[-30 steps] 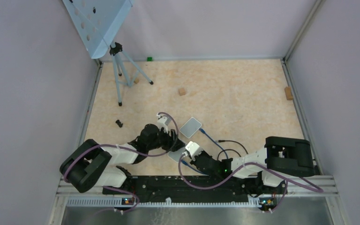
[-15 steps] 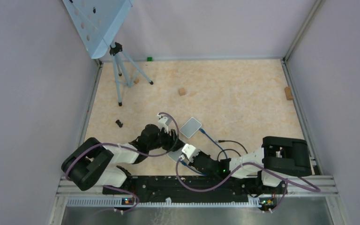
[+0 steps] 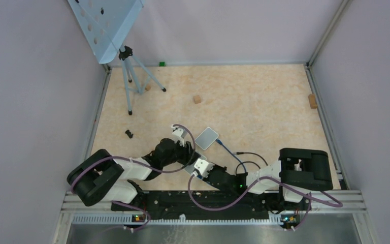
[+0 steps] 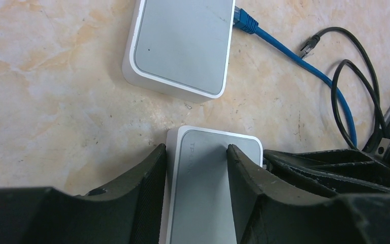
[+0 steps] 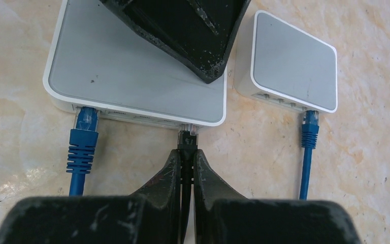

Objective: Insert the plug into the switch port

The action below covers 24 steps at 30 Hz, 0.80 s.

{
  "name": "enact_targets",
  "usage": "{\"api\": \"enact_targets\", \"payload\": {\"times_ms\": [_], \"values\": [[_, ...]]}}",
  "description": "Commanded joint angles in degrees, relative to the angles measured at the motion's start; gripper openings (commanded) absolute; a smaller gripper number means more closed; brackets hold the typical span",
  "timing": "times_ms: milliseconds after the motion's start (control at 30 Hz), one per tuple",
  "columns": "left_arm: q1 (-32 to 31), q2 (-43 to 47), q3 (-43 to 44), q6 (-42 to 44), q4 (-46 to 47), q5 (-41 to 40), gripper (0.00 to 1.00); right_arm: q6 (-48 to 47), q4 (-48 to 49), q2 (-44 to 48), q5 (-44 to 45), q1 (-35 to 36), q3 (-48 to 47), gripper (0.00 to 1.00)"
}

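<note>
The near white switch lies on the table with a blue cable in its left port. My right gripper is shut on the black plug, whose tip is at the mouth of a port near the switch's right end. My left gripper is open over this switch: one finger is beside its edge and the other is over its top. In the top view both grippers, left and right, meet over it and hide most of it.
A second white switch with its own blue cable lies just beyond. The black cable loops to a loose end. A tripod with a blue panel, two wooden blocks and a small black part stand farther off.
My right gripper has barely moved, still holding the plug by the switch. My left gripper has shifted slightly nearer, over the switch.
</note>
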<state>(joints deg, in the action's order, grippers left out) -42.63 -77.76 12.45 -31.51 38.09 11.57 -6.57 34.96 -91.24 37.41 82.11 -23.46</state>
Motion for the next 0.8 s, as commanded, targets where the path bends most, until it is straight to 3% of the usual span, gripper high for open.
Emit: {"api": "enact_targets", "payload": {"times_ms": [0, 267, 500, 667, 767], "values": [[-7.9, -0.8, -1.9, -4.1, -3.6, 12.2, 0.48, -1.9, 7.0, 0.8, -6.4, -2.1, -6.9, 0.0], [-11.1, 0.4, -2.3, -5.9, -3.0, 8.8, 0.5, -2.0, 3.6, 3.5, -10.9, -5.3, -9.5, 0.0], [-6.3, 10.4, 0.7, -5.2, -17.0, -8.3, 0.64, 1.5, -7.5, 6.8, -17.2, -5.3, -5.1, 0.0], [4.0, 15.4, 4.6, -1.7, -21.1, -12.0, 0.77, 8.0, -14.9, 9.9, -16.8, -5.5, -4.3, 0.25], [7.0, 16.7, 7.4, 1.5, -22.2, -15.9, 0.82, 11.2, -18.9, 12.7, -16.0, -6.0, -4.4, 0.32]]}}
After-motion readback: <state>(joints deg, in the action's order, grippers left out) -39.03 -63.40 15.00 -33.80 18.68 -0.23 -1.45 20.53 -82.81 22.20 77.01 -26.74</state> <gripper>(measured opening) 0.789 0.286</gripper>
